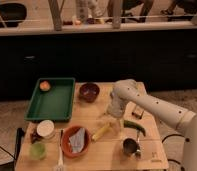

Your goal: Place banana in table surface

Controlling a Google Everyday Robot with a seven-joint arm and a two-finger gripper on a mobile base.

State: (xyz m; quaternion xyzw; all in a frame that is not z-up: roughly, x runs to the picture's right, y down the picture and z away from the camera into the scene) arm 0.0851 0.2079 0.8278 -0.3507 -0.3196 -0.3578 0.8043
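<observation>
Banana [102, 131] lies flat on the surface [106, 155], long axis diagonal: near end points lower-left toward the orange bowl [75, 140], far end upper-right beneath the pincer [113, 118], which stands spread wide, beside the green vegetable [133, 125].

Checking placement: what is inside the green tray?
One orange fruit in the green tray's far-left corner; nothing covers its floor. The pincer hangs by the banana on the table.

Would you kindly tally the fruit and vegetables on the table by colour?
Yellow: 1, pale-yellow curved banana on the tan wooden table surface, by the open gripper.
Dark green: 1, elongated vegetable.
Orange: 1, round fruit in the green plastic tray.
Dark red: 1, bunch of grapes beside the white tub.
Total: 4
</observation>
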